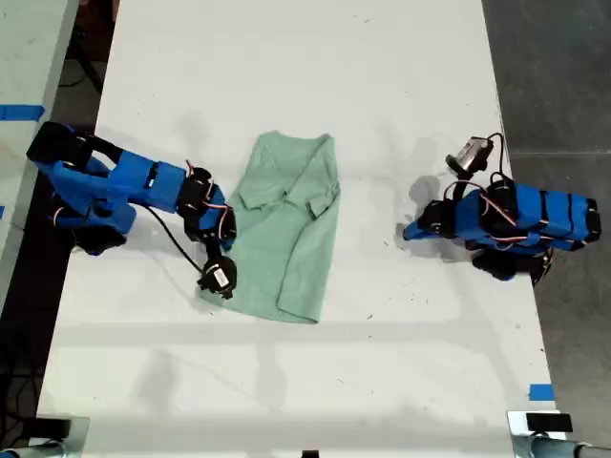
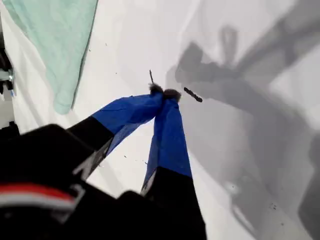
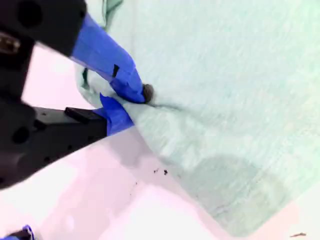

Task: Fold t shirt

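White counter [image 1: 286, 382] carries the t shirt [image 1: 286, 229], only partly folded, near its middle. The second gripper [image 3: 131, 100] is clenched on the shirt's long edge; the first gripper [image 2: 165, 93] is clenched on nothing, well apart. Next likely lifts that edge across. No containers show.

A robotics lab or workshop: a long white surface [image 1: 286, 382] carries two blue arms with exposed wiring; blue tape markers [image 1: 540, 391] sit on it; bare grey concrete floor [image 1: 554, 67] lies alongside.
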